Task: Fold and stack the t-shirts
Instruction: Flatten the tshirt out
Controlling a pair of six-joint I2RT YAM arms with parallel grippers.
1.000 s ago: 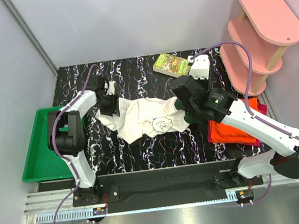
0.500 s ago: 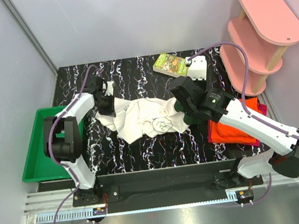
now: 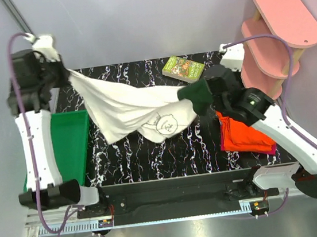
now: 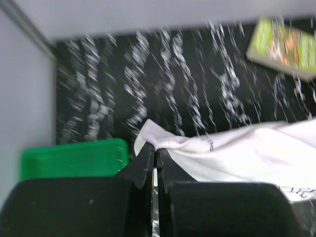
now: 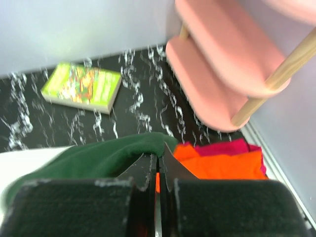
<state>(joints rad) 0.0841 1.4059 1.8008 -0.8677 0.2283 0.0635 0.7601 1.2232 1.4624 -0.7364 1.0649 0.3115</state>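
Observation:
The cream-white t-shirt (image 3: 128, 108) with a black cartoon print hangs stretched in the air over the table between both grippers. High at the far left, my left gripper (image 3: 65, 75) is shut on the shirt's white edge (image 4: 165, 140); its tips (image 4: 156, 150) pinch the cloth. My right gripper (image 3: 226, 74) is shut on the dark green sleeve (image 5: 98, 158), with the fingertips (image 5: 159, 159) closed under the fold. An orange t-shirt (image 3: 244, 134) lies folded on a magenta-red t-shirt (image 3: 224, 145) at the table's right, and both show below the right gripper (image 5: 222, 165).
A small green book (image 3: 182, 68) lies at the back of the black marbled table (image 3: 151, 154). A green tray (image 3: 69, 141) sits off the left edge. A pink tiered shelf (image 3: 275, 29) stands at the back right, close to the right arm.
The left gripper shut on the shirt's edge and swung it up and to the left. The right gripper rose with the green sleeve. The shirt left the table and now hangs stretched.

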